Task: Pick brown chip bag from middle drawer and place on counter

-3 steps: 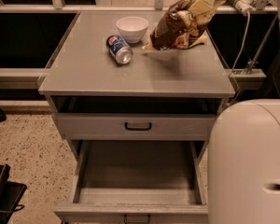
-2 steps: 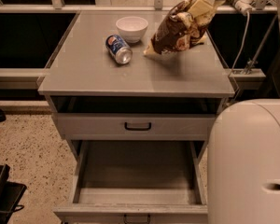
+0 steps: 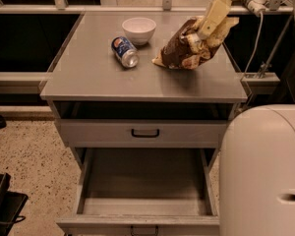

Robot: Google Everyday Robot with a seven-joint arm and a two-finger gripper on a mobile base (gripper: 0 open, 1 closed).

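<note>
Placing step, close to finished by the look of it. Lower end of the brown chip bag [image 3: 183, 52] down on the surface [image 3: 98, 80], right rear part; upper end tilted up toward the right. Jaws up at that raised end, near the right rear corner, fully open at the crumpled top (one cream finger across the near face, the other hidden behind). To finish well: lift straight up without dragging the foil. Mind the soda can [image 3: 125, 51] lying just left, apart from the bag, likely to roll; white bowl [image 3: 139, 29] behind it. Below, middle drawer [image 3: 145, 181] pulled open.
</note>
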